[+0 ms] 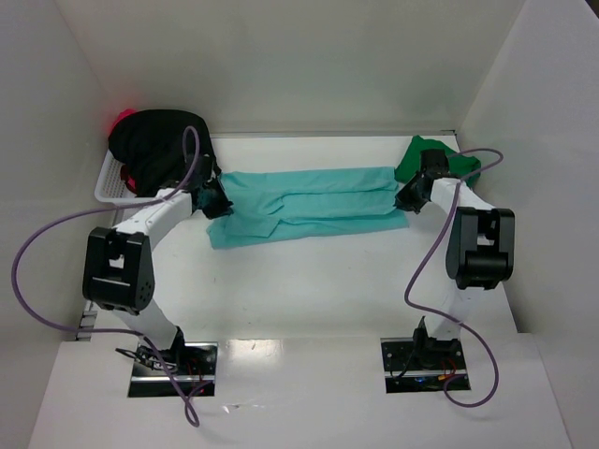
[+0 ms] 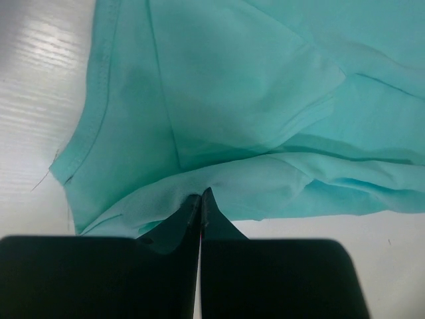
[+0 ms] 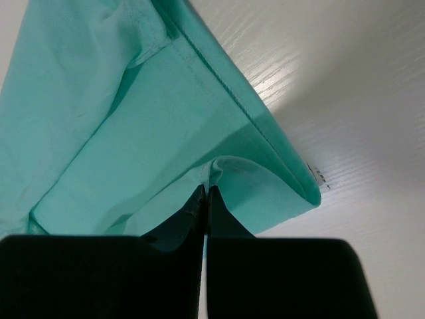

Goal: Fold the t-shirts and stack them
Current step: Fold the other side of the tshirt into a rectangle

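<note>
- Light teal t-shirt lies near the centre of the white surface, folded lengthwise into a long band running 9 o'clock to 3 o'clock in the top view. Its near-left corner spreads out toward 7 o'clock.
- Left gripper sits at the band's 9 o'clock end. In the left wrist view the jaws are pressed together on a pinch of teal cloth, and the fabric puckers into a ridge at the tips. A hemmed edge runs off toward 10 o'clock.
- Right gripper sits at the band's 3 o'clock end. Its jaws are closed on a small fold of teal cloth just inside the stitched hem. A small white tag shows at the cloth's corner, at 3 o'clock from the tips.
- Dark green t-shirt is bunched at 2 o'clock from the teal band, just behind the right gripper. Cannot tell whether the two shirts touch.
- Black t-shirt is heaped in a white basket at 10 o'clock, spilling over the rim.
- Red-pink t-shirt peeks out at the heap's far-left edge.
- A purple cable loops out from the left arm.
</note>
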Motion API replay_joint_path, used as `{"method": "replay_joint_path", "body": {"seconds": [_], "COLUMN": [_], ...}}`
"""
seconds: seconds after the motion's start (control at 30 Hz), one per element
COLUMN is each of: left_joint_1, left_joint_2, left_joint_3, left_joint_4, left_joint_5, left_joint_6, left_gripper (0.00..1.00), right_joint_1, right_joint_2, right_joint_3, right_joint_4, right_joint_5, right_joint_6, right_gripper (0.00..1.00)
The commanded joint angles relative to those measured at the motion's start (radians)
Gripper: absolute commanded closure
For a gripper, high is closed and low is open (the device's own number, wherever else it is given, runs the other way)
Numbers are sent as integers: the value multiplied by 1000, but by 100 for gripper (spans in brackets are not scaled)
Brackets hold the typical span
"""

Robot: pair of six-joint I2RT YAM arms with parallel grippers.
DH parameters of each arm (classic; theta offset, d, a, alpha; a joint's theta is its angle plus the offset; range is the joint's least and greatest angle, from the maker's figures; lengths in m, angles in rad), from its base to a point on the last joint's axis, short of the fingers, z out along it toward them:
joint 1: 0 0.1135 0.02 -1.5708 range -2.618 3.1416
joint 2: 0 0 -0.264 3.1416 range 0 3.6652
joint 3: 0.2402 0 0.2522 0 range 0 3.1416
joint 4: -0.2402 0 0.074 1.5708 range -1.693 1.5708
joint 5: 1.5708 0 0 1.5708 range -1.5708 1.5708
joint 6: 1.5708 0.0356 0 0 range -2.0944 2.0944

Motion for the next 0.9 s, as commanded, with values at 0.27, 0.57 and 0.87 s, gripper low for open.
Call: {"method": "replay_joint_path", "body": {"seconds": [0.27,0.57,0.87], "left_joint_1": [7,16,16], "left_joint_2": [125,160,231], "left_joint_3": [181,274,320], "left_joint_4": [-7,-27,-36], "left_joint_5": [79,36,96], "left_joint_6": [187,241,255], "left_gripper": [100,100,100], "right_joint_1": [-73,-96,-112], "right_joint_2": [-19,-80,-71], "right_joint_3": [28,-14,11], "right_joint_4": [46,37,46], "right_joint_5": [44,62,41], "right_joint_6": [-21,-30,-49], "right_gripper": [100,100,100]}}
